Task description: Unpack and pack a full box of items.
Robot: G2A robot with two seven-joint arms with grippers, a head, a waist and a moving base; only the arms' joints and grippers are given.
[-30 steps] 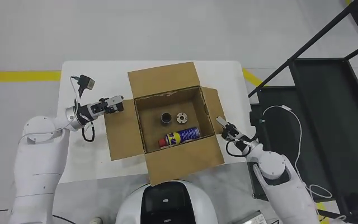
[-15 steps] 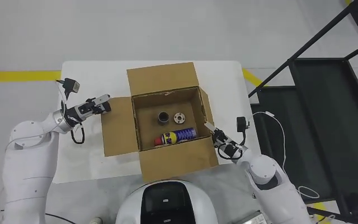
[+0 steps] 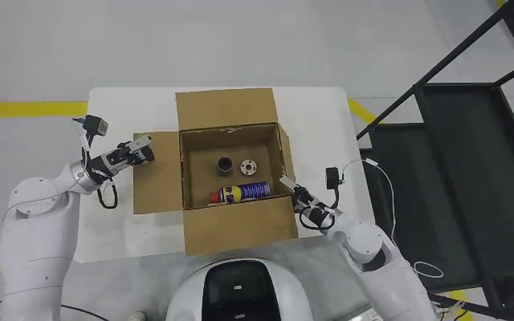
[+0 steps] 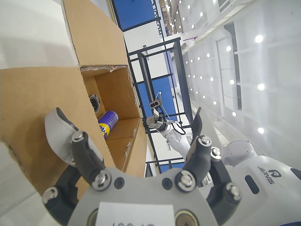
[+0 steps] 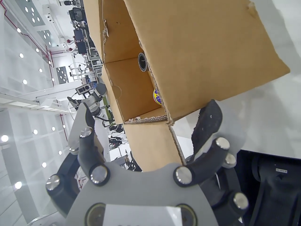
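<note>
— Flaps first: what does the top view give?

— The cardboard box (image 3: 226,108) sits mid-table (image 3: 120,104), open, with its far, left and near flaps laid out flat. Inside, a spray can (image 3: 241,193) lies on its side by the near wall, with a metal sleeve (image 3: 225,166) and a flanged ring (image 3: 249,167) just beyond it. The left gripper (image 3: 147,150) hangs at the left flap's (image 3: 157,172) far left corner. The right gripper (image 3: 286,183) is at the near end of the right flap (image 3: 283,156).

— And the left wrist view?

— The left gripper (image 4: 125,121) is spread wide, grasping nothing. One finger lies over the left flap (image 4: 35,99); I cannot tell whether it touches. Past it are the sleeve (image 4: 94,103) and the can (image 4: 107,123).

— The right wrist view?

— The right gripper (image 5: 148,111) is parted too. The near flap (image 5: 150,149) runs between its fingers without being pinched. The can (image 5: 157,96) and sleeve (image 5: 142,61) show inside.

— How far along is it?

— Opening looks nearly done. Every item I can see is inside the box, so I'd judge unpacking has not started.
</note>
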